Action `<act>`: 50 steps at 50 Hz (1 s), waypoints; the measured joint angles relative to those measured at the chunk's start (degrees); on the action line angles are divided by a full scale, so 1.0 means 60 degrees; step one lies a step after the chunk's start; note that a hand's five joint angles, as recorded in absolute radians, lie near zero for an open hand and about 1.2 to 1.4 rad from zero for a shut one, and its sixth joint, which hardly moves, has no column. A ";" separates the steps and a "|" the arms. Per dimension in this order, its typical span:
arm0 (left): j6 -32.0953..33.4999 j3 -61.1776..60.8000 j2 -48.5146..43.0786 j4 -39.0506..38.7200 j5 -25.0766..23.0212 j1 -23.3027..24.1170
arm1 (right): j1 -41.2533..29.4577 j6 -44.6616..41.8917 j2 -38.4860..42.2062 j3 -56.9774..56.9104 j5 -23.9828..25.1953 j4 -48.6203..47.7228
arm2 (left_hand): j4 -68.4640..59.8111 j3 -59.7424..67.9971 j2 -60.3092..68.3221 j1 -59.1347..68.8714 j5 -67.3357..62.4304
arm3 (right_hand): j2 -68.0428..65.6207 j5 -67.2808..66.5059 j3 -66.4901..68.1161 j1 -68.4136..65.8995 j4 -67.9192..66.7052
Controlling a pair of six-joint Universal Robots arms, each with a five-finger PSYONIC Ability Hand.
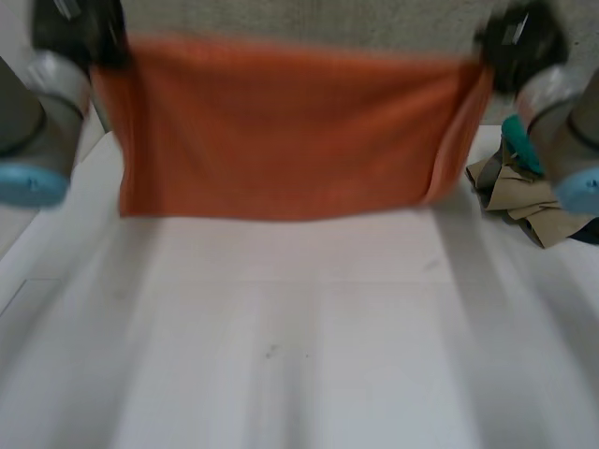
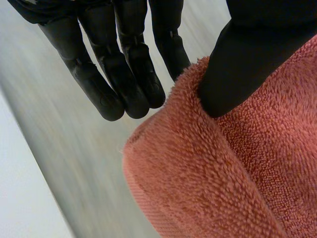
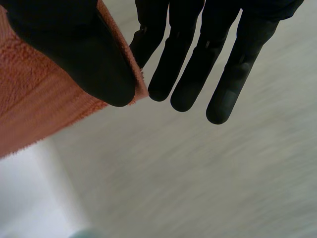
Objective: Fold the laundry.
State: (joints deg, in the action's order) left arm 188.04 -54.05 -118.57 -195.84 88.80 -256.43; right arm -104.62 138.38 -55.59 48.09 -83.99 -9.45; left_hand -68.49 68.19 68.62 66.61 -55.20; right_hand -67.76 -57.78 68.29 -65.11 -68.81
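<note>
Orange towel (image 1: 290,131) is held up, spread wide over the surface (image 1: 281,337). Left hand (image 1: 80,33) and right hand (image 1: 519,42) each pinch a top corner, thumb against fingers. Probably the spreading step. Next: lower it flat and level, corners even.

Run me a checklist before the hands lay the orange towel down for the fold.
1. Left hand pinching a top corner of the towel: ok.
2. Right hand pinching the other top corner: ok.
3. Top edge roughly level between the hands: ok.
4. Towel hanging flat: not ok, its side under the right hand turns inward.
5. Bottom edge off the table: cannot tell.
6. Brown crumpled item apart from the towel: ok.
</note>
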 measured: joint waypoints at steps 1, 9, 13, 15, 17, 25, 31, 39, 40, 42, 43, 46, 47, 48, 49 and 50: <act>-0.0365 0.0202 0.0160 -0.0502 0.0031 0.0010 | 0.0013 0.0374 -0.0135 -0.0041 0.0091 -0.0884 | 0.0000 0.0000 0.0000 0.0000 0.0000 | 0.0000 -0.0018 0.0001 0.0000 -0.0001; -0.0930 0.0162 0.0836 -0.1266 -0.0126 0.0094 | 0.0246 0.2254 -0.0586 0.0475 0.1548 -0.3512 | 0.0000 0.0000 0.0000 0.0000 0.0000 | 0.0000 -0.0088 0.0002 0.0000 -0.0002; -0.0772 -0.0750 0.0949 -0.0825 -0.0223 0.0103 | 0.0373 0.2375 -0.0608 0.1109 0.2289 -0.3111 | 0.0000 0.0000 0.0000 0.0000 0.0000 | -0.0017 -0.0086 0.0009 0.0000 -0.0002; -0.0684 -0.1599 0.1008 -0.0641 -0.0271 0.0068 | 0.0500 0.2309 -0.0597 0.1669 0.2814 -0.2797 | 0.0000 0.0000 0.0001 0.0000 0.0000 | -0.0018 -0.0089 0.0022 0.0000 -0.0003; -0.0606 -0.2417 0.1043 -0.0608 -0.0317 0.0017 | 0.0665 0.2200 -0.0579 0.2250 0.3282 -0.2570 | -0.0001 0.0000 0.0004 0.0000 0.0000 | -0.0019 -0.0086 0.0025 0.0000 -0.0003; -0.0062 -0.5335 0.0803 -0.1422 -0.0686 -0.0234 | 0.1605 0.1480 -0.0229 0.5081 0.5222 -0.2295 | -0.0008 0.0000 0.0006 0.0000 0.0000 | -0.0026 -0.0088 0.0027 0.0000 -0.0005; 0.0474 -0.6321 0.0478 -0.1963 -0.1085 -0.0260 | 0.2080 0.0258 0.0208 0.6618 0.6438 -0.2736 | -0.0027 0.0001 0.0006 0.0000 0.0000 | 0.3484 0.3335 -0.3480 0.3018 0.3423; 0.0516 -0.6437 0.0885 -0.1973 -0.1098 -0.0167 | 0.1966 0.0350 -0.0197 0.7091 0.5408 -0.2661 | -0.0028 0.0001 0.0006 0.0000 0.0000 | 0.6729 0.6964 -0.6761 0.6076 0.6852; 0.0490 -0.6429 0.0958 -0.1956 -0.1083 -0.0167 | 0.1924 0.0564 -0.0325 0.7107 0.5173 -0.2605 | -0.0028 0.0001 0.0006 0.0000 0.0000 | 0.6973 0.7215 -0.6992 0.6346 0.7121; 0.0413 -0.6407 0.1170 -0.1880 -0.1047 -0.0175 | 0.1807 0.1372 -0.0791 0.7142 0.4449 -0.2388 | -0.0028 0.0001 0.0006 0.0000 0.0000 | 0.7249 0.7567 -0.7270 0.6707 0.7524; 0.0385 -0.6400 0.1243 -0.1846 -0.1040 -0.0182 | 0.1773 0.1732 -0.0998 0.7151 0.4179 -0.2281 | -0.0029 0.0001 0.0006 0.0000 0.0000 | 0.7297 0.7700 -0.7356 0.6787 0.7658; 0.0318 -0.6375 0.1405 -0.1748 -0.1027 -0.0210 | 0.1714 0.2802 -0.1601 0.7156 0.3509 -0.1891 | -0.0030 0.0001 0.0006 0.0000 0.0000 | 0.7302 0.7734 -0.7371 0.6798 0.7678; 0.0286 -0.6355 0.1480 -0.1689 -0.1021 -0.0233 | 0.1703 0.3403 -0.1927 0.7146 0.3217 -0.1605 | -0.0030 0.0001 0.0006 0.0000 0.0000 | 0.7176 0.7457 -0.7242 0.6673 0.7488; 0.0269 -0.6337 0.1521 -0.1649 -0.1014 -0.0249 | 0.1701 0.3780 -0.2125 0.7134 0.3074 -0.1395 | -0.0030 0.0001 0.0006 0.0000 0.0000 | 0.6952 0.7072 -0.7031 0.6448 0.7175; 0.0252 -0.6314 0.1554 -0.1603 -0.1010 -0.0270 | 0.1707 0.4269 -0.2370 0.7104 0.2918 -0.1069 | -0.0030 0.0001 0.0006 0.0000 0.0000 | 0.6125 0.6218 -0.6237 0.5651 0.6294; 0.0240 -0.6295 0.1573 -0.1568 -0.1006 -0.0288 | 0.1711 0.4646 -0.2549 0.7071 0.2832 -0.0788 | -0.0030 0.0001 0.0006 0.0000 0.0000 | 0.5636 0.5706 -0.5760 0.5175 0.5895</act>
State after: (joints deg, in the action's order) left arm 189.48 -91.82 -109.14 -205.25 82.76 -258.16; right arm -94.35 166.25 -70.88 90.51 -67.00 -14.18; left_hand -68.67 68.20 68.65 66.61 -55.20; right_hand -33.94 -23.54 33.73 -34.06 -33.44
